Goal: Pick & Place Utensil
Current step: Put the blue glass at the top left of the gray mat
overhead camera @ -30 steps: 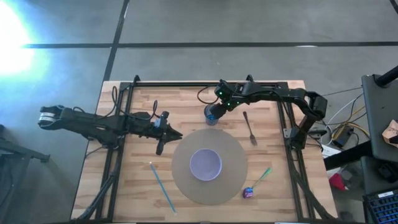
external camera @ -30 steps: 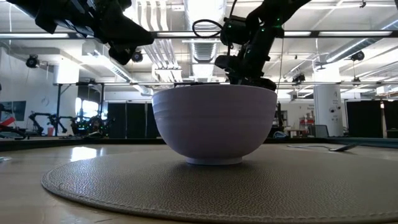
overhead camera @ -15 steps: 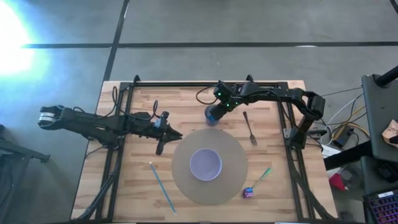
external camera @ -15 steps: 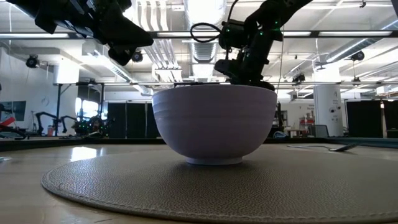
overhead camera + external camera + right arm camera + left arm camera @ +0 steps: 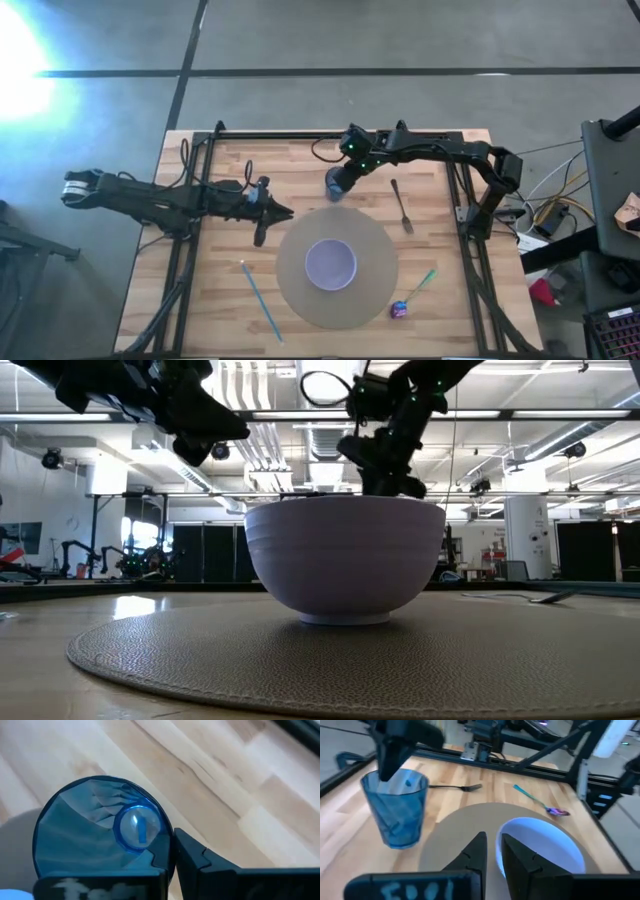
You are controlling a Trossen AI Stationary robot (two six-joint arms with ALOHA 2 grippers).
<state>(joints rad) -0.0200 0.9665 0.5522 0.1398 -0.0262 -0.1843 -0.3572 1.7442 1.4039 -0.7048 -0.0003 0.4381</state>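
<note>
A clear blue cup (image 5: 336, 183) (image 5: 395, 810) stands on the wooden table just beyond the round grey placemat (image 5: 372, 292). My right gripper (image 5: 340, 177) (image 5: 172, 854) is above it, shut on its rim. A silver fork (image 5: 401, 205) (image 5: 455, 786) lies flat to the cup's right. A teal-handled spoon (image 5: 415, 290) lies near the mat's right edge. A lilac bowl (image 5: 330, 263) (image 5: 345, 560) sits on the mat. My left gripper (image 5: 285, 213) (image 5: 492, 854) hovers left of the mat, its fingers a narrow gap apart with nothing between them. My right gripper holds the blue cup by its rim (image 5: 169, 836), one finger inside the cup and one outside, the thin wall pinched between them. The fingers come from above, pointing down. In the left wrist view the cup's base (image 5: 399, 841) appears to rest on the table, nearly upright.
A thin blue stick (image 5: 260, 300) lies on the wood at the near left. Black frame rails (image 5: 190, 200) run along the table's left, right and far sides. Bare wood shows between the cup and the fork.
My right gripper has gone a little toward the table's left edge and slightly up, and the cup's top has shifted with it. My left arm has kept still.
</note>
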